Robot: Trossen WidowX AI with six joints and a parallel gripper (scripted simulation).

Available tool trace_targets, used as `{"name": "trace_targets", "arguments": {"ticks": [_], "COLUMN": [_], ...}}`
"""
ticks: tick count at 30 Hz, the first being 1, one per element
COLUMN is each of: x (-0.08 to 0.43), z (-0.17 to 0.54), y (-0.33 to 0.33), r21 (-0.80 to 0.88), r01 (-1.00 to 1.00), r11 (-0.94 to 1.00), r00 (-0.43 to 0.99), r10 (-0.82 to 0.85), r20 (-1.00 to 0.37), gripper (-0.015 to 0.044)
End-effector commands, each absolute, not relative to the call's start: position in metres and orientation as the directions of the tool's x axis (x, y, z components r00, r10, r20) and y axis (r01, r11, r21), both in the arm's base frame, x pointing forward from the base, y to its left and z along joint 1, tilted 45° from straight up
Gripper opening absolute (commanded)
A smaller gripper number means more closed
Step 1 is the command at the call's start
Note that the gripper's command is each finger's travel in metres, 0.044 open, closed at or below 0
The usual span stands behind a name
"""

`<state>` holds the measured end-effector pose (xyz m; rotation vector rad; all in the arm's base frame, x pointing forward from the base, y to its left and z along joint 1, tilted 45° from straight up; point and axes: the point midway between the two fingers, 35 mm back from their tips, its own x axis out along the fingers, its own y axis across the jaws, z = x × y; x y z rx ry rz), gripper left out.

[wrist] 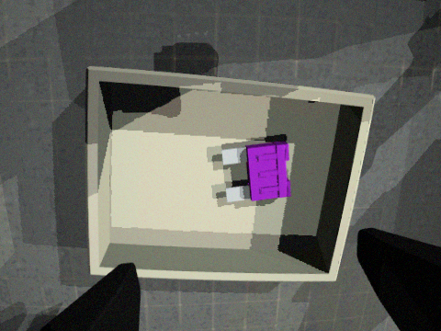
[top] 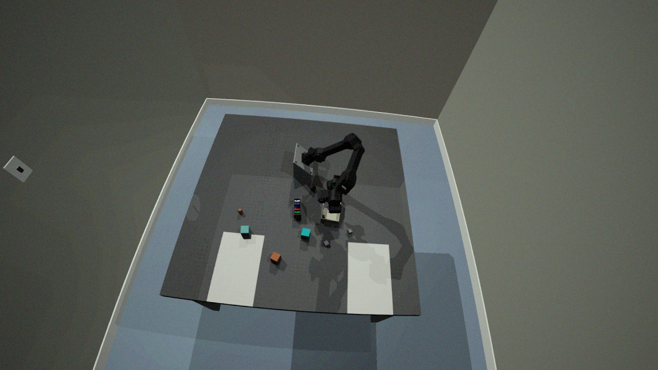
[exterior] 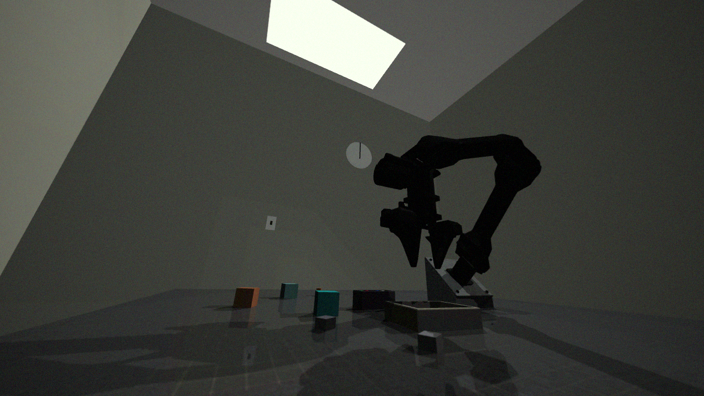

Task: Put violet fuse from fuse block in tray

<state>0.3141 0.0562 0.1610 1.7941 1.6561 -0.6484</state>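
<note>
- The black end effector hangs above the tray, fingers spread wide and holding nothing.
- Below it, the small violet plastic fuse lies on its side on the floor of the shallow cream rectangular tray (two metal prongs pointing sideways).
- The black fuse block sits beside the tray on the dark desk.

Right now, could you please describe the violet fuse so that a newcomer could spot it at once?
Find the cream tray under the open gripper. The violet fuse lies flat inside, right of centre: the only purple thing there, with two pale prongs pointing left.
</note>
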Motion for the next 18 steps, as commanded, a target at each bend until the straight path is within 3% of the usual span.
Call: {"name": "trace_targets", "arguments": {"ticks": [1, 18], "x": [0.3135, 0.3134], "z": [0.1626, 0.1616], "y": [0.0559, 0.0562], "r21": [0.106, 0.102], "r01": [0.994, 0.994], "r11": [-0.03, -0.033], "r00": [0.097, 0.096], "r10": [0.7, 0.698], "r20": [-0.707, -0.709], "gripper": [0.033, 0.033]}}
